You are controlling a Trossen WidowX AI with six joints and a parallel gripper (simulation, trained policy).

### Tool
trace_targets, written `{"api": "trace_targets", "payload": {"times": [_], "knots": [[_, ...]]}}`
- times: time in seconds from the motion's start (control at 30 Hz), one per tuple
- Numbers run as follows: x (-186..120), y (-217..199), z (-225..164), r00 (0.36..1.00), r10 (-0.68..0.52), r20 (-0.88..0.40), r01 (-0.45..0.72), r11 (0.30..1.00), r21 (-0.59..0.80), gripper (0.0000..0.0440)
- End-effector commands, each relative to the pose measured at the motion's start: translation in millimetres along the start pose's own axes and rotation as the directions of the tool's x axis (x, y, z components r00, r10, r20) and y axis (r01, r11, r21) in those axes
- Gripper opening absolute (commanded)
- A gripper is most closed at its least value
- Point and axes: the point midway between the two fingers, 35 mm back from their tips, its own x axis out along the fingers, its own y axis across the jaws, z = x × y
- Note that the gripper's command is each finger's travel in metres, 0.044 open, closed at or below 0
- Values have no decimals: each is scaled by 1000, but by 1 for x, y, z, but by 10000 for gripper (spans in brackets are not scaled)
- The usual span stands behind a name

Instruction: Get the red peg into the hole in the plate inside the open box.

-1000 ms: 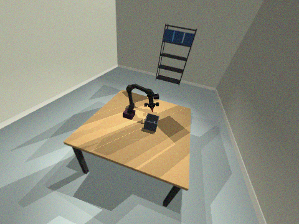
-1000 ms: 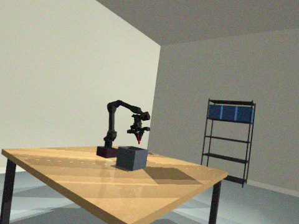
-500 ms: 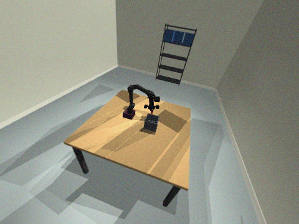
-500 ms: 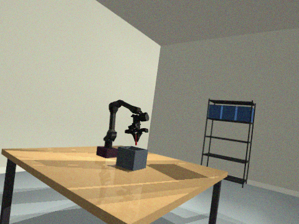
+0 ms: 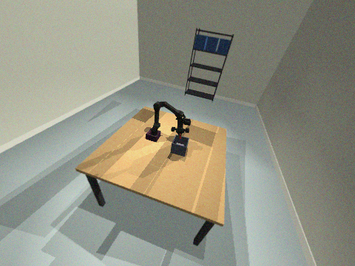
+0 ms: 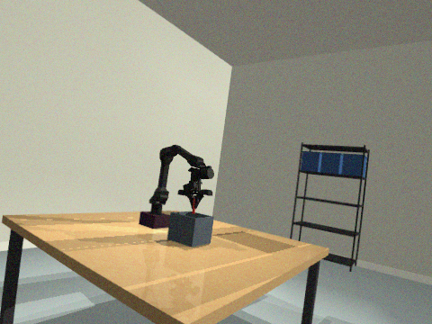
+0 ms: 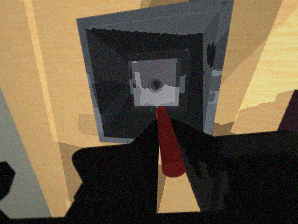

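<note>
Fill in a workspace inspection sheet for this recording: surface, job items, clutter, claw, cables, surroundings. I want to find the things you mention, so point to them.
Surface: wooden table point(image 5: 163, 174) point(image 6: 148, 265) with dark legs, patched with light and shadow.
Job items: red peg point(image 6: 193, 206) point(image 7: 170, 145) above the open grey box point(image 5: 179, 148) point(image 6: 182, 229) point(image 7: 94, 80); plate point(image 7: 156, 95) at the box's bottom, its hole point(image 7: 155, 84) unfilled.
Clutter: nothing seen.
Claw point(image 5: 180, 136) point(image 6: 193, 207) point(image 7: 163, 123): shut on the peg.
Cables: nothing seen.
Surroundings: plain walls; shelf rack point(image 5: 204, 67) point(image 6: 328, 201) holding blue bins point(image 5: 211, 43) point(image 6: 330, 162).

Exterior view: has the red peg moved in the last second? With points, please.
Yes. Against the box point(image 5: 179, 150) point(image 6: 180, 229) point(image 7: 150, 22), the red peg point(image 5: 180, 136) point(image 6: 193, 205) point(image 7: 171, 150) has shifted left in the exterior image and down, its lower end now at the rim's level.
</note>
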Motion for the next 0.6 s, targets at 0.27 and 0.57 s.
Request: {"api": "trace_targets", "payload": {"times": [0.27, 0.57], "knots": [[30, 1, 12, 999, -35, -25, 35, 999, -4, 0], [51, 5, 18, 998, -42, -44, 41, 999, -14, 0]]}}
